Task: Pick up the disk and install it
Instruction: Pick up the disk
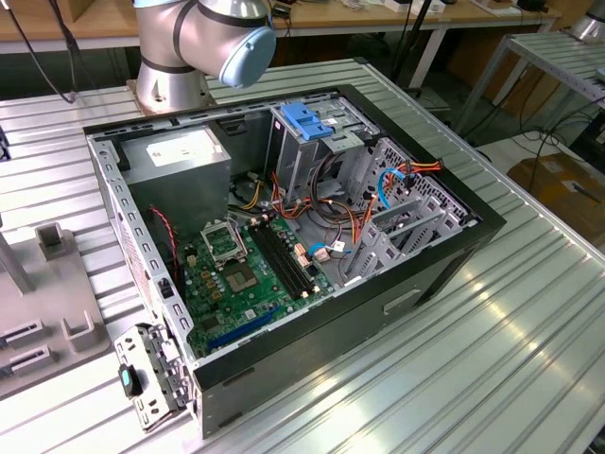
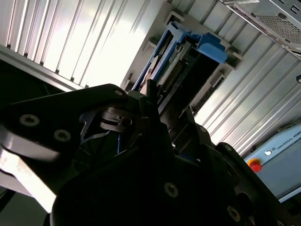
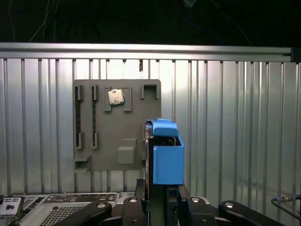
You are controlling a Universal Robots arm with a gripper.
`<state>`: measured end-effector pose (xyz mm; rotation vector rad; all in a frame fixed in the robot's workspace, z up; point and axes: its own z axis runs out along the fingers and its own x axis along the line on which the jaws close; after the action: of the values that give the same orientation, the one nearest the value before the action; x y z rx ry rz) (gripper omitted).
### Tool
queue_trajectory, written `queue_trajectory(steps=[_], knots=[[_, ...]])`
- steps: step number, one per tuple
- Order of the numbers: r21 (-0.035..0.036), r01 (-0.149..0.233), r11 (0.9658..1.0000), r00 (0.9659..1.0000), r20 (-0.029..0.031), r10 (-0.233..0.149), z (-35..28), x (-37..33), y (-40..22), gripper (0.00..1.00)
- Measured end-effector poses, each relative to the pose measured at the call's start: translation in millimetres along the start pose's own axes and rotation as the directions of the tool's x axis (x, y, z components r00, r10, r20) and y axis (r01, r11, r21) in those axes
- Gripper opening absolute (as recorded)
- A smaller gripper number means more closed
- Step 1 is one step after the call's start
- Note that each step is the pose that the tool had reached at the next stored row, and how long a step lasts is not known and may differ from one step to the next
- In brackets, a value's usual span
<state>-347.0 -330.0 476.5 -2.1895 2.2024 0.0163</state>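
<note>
In both wrist views the disk [image 3: 164, 155] [image 2: 186, 59] stands on edge between my gripper's dark fingers, its blue plastic rail facing the camera and its silver body seen edge-on. My gripper [image 3: 157, 186] [image 2: 164, 108] is shut on the disk's lower part. Behind the disk lies a grey fixture plate [image 3: 117, 136] on the ribbed aluminium table. In the exterior view the open computer case [image 1: 454, 255] lies on its side, with a grey metal drive cage topped by a blue bracket [image 1: 307, 118] at its far end.
Inside the case are a grey power-supply box [image 1: 180, 156], a green motherboard [image 1: 241, 274] and bundles of coloured cables [image 1: 331, 203]. The arm's base [image 1: 175, 85] stands behind the case. A small silver chip [image 3: 115, 96] sits on the fixture plate. A corner of the case [image 3: 56, 207] lies near the gripper.
</note>
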Motion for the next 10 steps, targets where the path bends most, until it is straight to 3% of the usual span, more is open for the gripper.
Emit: queue_trajectory(steps=[6, 10], knots=[[0.0, 0.0, 1.0, 1.0, 0.0, 0.0, -5.5, -0.2, -0.3, 0.35], [0.0, 0.0, 1.0, 1.0, 0.0, 0.0, -5.7, -0.2, -0.3, 0.35]])
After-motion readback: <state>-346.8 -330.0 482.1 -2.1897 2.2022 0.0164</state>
